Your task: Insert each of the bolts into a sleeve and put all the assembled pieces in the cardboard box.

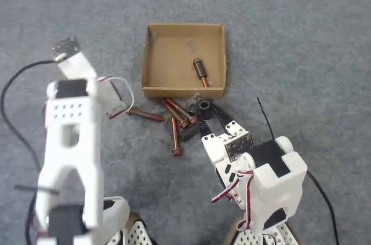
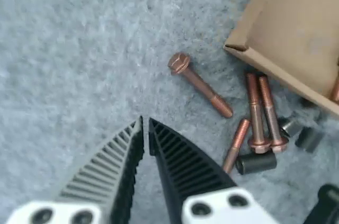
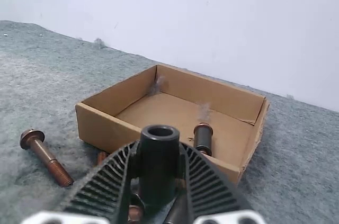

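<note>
Right gripper (image 3: 158,151) clamps a sleeve (image 3: 159,168) upright, bore up, just in front of the cardboard box (image 3: 103,123). Left gripper (image 2: 145,124), near-closed and empty, hangs near a loose bolt (image 2: 200,84) off the box corner. Recommendation: grip that bolt near its head and align the shank with the bore.

Left gripper (image 2: 145,123) hangs low, pointing down, jaws all but closed; right gripper (image 3: 158,152) clamps a sleeve (image 3: 159,135) upright.

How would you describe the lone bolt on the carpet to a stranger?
Find the cardboard box on the grey carpet. Outside it, by the corner nearest the left arm, lies one copper-coloured bolt. It lies alone; the other three bolts crowd together beside black sleeves.
</note>
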